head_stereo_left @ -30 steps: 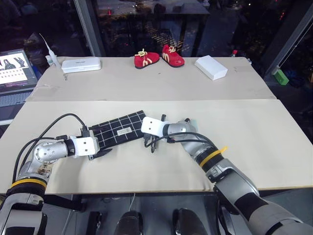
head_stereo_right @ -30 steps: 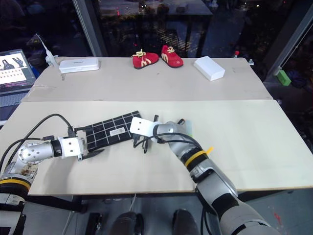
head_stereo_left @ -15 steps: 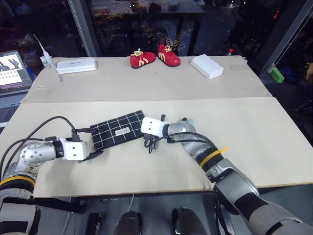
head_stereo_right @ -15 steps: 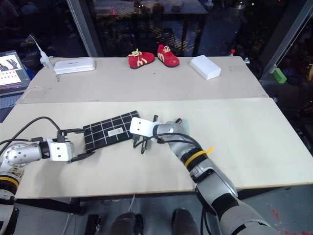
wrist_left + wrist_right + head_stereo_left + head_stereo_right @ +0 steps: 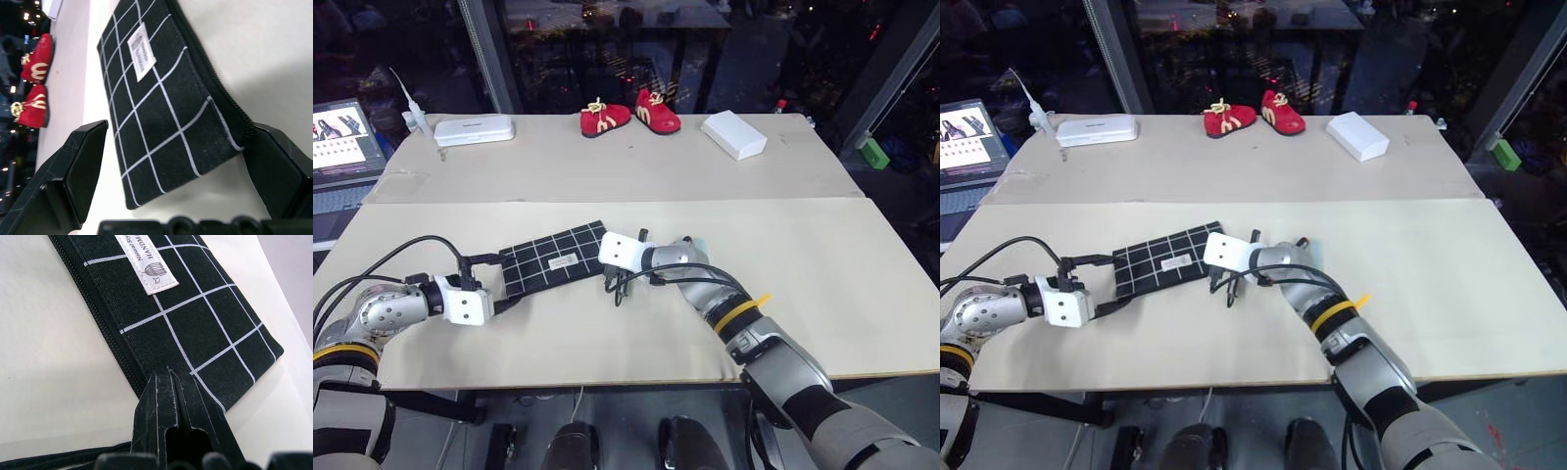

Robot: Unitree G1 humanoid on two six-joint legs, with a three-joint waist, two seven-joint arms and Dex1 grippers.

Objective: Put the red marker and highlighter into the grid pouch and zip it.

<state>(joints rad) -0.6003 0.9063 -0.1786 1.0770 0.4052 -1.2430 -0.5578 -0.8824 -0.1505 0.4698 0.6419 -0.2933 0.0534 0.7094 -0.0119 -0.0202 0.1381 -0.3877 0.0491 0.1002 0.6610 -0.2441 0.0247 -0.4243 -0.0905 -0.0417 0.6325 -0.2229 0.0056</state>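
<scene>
Lying flat across the near half of the table (image 5: 803,284), the grid pouch (image 5: 553,259) slants from about eight o'clock up to two o'clock, label up, its zipper edge on the robot's side. It appears closed along the whole length seen from both wrists, and neither the red marker nor the highlighter lies out on the table, so I judge they are inside and the zipping is at or near its end. The right gripper (image 5: 171,382), fingers pressed together, sits at the pouch's two o'clock end right on the zipper line, most likely pinching the pull, though the pull itself is hidden. The left gripper (image 5: 171,171) stands spread wide, framing the eight o'clock end without touching it, probably let go after steadying the fabric. At twelve o'clock, well apart, sit the red shoes (image 5: 631,113); a white box (image 5: 735,134) at one o'clock, a white case (image 5: 475,129) at eleven, a laptop (image 5: 342,137) at ten. Nothing stands in the way
</scene>
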